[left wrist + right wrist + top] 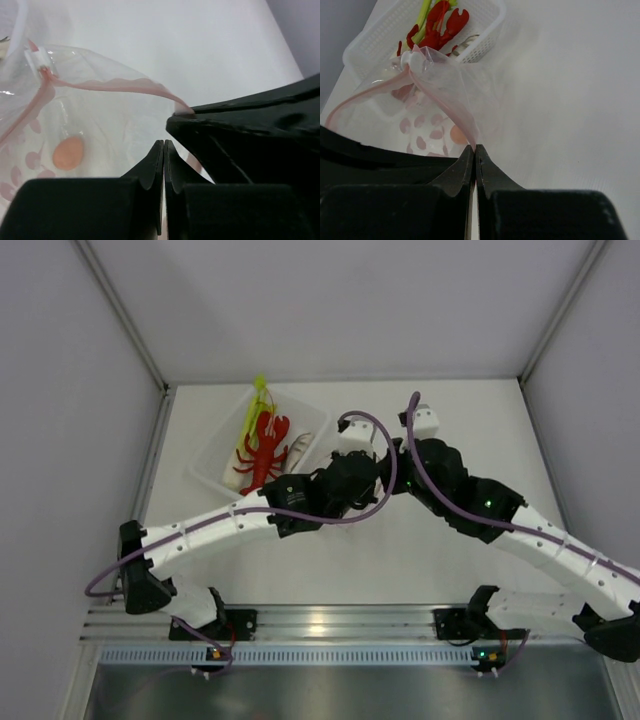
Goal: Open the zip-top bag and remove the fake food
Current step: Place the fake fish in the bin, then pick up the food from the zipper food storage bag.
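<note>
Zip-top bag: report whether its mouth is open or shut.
Open: on the bag, two pink strips curve apart from the slider, leaving a gap; the right gripper pinches one. A round beige piece sits inside.

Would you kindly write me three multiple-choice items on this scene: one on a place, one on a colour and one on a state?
1. Where does the lobster lie?
A. in the tray
B. on the bare table
C. held up in the air

2. What colour is the zip strip of the bag?
A. blue
B. pink
C. green

3. How do the right fingers stand?
A. wide open over the tray
B. shut on the lobster
C. shut on the strip

Answers:
1 A: the top view shows the lobster inside the tray's walls.
2 B: both wrist views show a pink band along the bag's mouth.
3 C: in the right wrist view the fingers meet with the strip's end between their tips.
</note>
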Robot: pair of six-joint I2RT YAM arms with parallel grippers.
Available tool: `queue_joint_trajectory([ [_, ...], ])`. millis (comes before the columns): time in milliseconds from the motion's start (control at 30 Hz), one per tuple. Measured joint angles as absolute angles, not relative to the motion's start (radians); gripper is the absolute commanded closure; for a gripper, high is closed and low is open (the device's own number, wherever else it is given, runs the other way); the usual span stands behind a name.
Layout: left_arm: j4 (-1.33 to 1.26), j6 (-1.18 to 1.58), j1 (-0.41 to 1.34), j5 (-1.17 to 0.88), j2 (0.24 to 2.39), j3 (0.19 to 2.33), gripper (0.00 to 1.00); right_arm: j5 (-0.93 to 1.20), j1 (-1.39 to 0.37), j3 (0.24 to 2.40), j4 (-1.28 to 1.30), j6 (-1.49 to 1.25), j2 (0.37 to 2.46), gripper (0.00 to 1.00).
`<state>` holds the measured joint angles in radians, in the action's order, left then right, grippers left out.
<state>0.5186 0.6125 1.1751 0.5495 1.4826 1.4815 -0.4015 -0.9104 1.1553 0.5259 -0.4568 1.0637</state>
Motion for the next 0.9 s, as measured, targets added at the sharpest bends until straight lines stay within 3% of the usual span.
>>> queue_joint_trajectory([
  [367, 0.462, 0.597, 1.175, 0.607, 1.466, 1.288, 1.0, -0.458, -0.965, 1.214, 0.553, -0.476, 1.066, 1.0],
  [667, 0.144, 0.353, 1.175, 0.389, 1.18, 0.883, 1.0, -0.424, -0.969, 1.254, 0.577, -0.474, 1.07, 1.0],
  [900, -0.002, 0.203, 1.175, 0.241, 1.09, 0.786, 1.0, -0.341, -0.973, 1.258, 0.573, -0.467, 1.066, 1.0],
])
